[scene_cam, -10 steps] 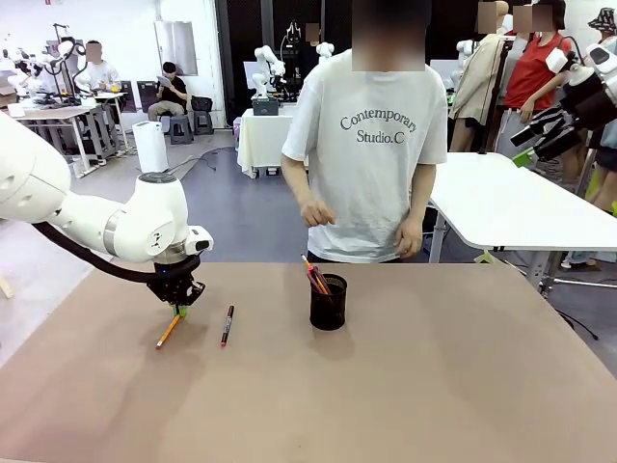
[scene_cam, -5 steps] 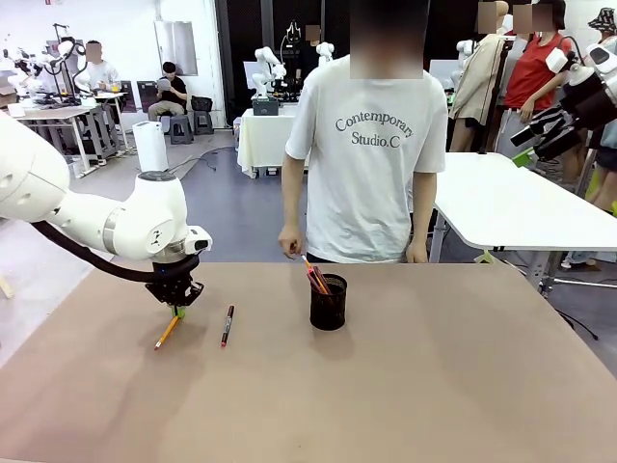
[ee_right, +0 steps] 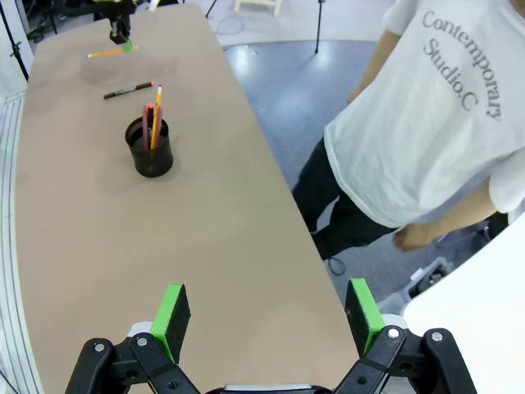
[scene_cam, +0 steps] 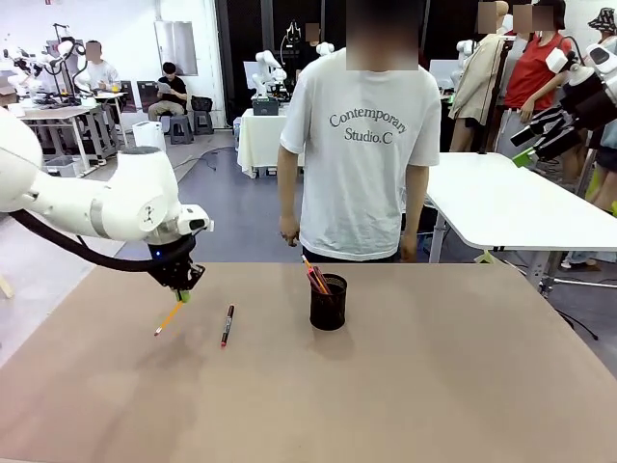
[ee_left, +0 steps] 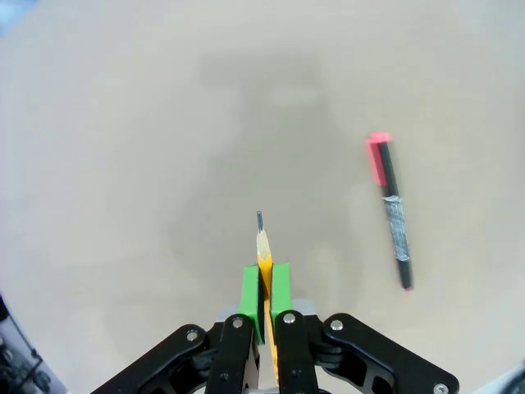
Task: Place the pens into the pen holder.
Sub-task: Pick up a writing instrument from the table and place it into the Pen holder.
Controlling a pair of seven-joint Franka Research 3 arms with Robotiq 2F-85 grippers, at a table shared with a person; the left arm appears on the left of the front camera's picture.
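Left gripper (scene_cam: 182, 287) clamped on yellow pencil (scene_cam: 170, 317), now lifted off the table (scene_cam: 434, 386) well left of pen holder (scene_cam: 328, 307), red-ended pen (scene_cam: 227, 325) lying between them unmoved, right gripper (ee_right: 267, 316) wide open, empty

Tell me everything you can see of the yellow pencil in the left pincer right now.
The yellow pencil is a thin yellow-orange stick, wood-like, with a sharpened pale cone and a dark lead tip. The left pincer is shut on it, green pads clamping its upper part. It hangs slanted, eraser end pointing down and toward the robot's left, apparently just clear of the brown table. Nothing else touches it; the red-capped dark pen lies apart beside it.
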